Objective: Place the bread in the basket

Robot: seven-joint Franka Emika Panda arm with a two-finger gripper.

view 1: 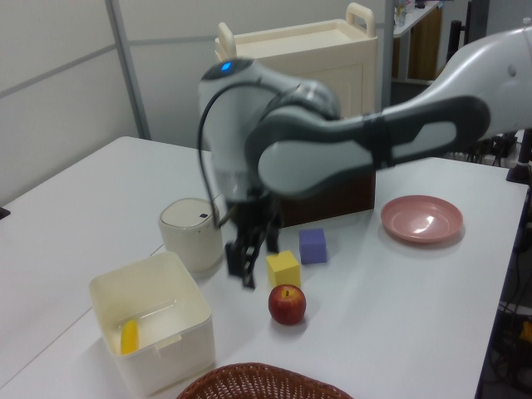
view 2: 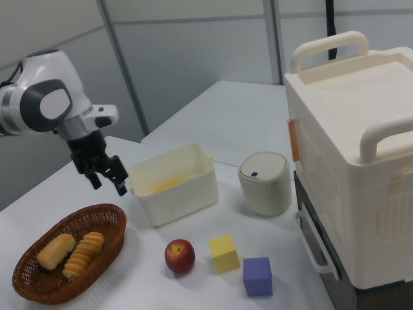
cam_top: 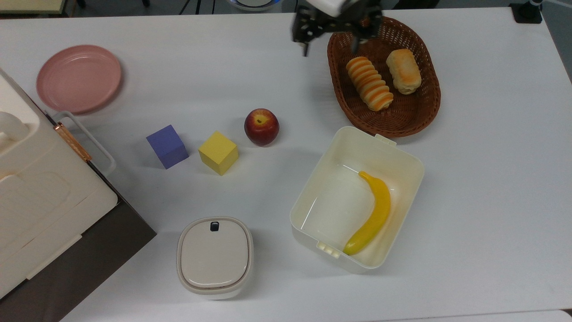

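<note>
Hovering gripper [cam_top: 331, 44] spread wide, seemingly empty, bread [cam_top: 404, 71] lying in basket [cam_top: 402, 118]

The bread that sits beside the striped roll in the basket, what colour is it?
Pale cream with golden-orange toasted patches; the bread shows best in the top view.

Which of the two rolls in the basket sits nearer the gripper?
The striped spiral roll, on the top view's left of the basket. The plain bread lies on its far side from the open gripper.
</note>
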